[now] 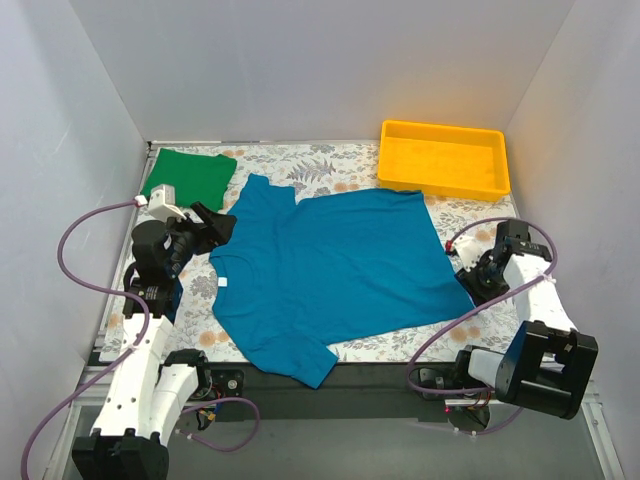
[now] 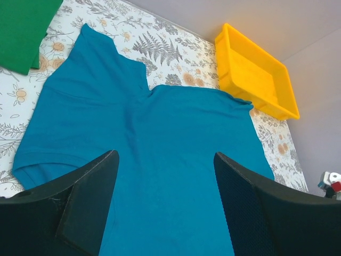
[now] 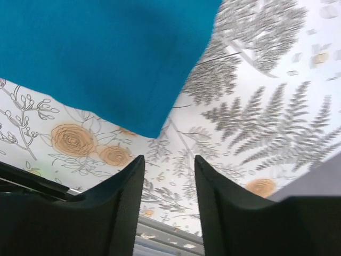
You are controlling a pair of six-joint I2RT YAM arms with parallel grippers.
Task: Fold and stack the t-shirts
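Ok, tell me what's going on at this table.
The robot is partway through folding t-shirts. The green shirt lies folded at the far left corner. The teal-blue shirt is spread flat, unfolded, in the middle. The left hand is open at its collar side, and the right hand is open by its near right corner. Neither holds cloth yet.

A teal-blue t-shirt point(image 3: 106, 53) is seen lying flat across the upper left of the view, one corner of it pointing down toward the right tool point(image 3: 169, 160). The desk point(image 3: 256, 106) is covered by a white cloth printed with grey ferns and orange roses. The tool's two black fingers point(image 3: 125, 197) are held apart above the bare print, just short of the shirt's corner, with nothing gripped between them.
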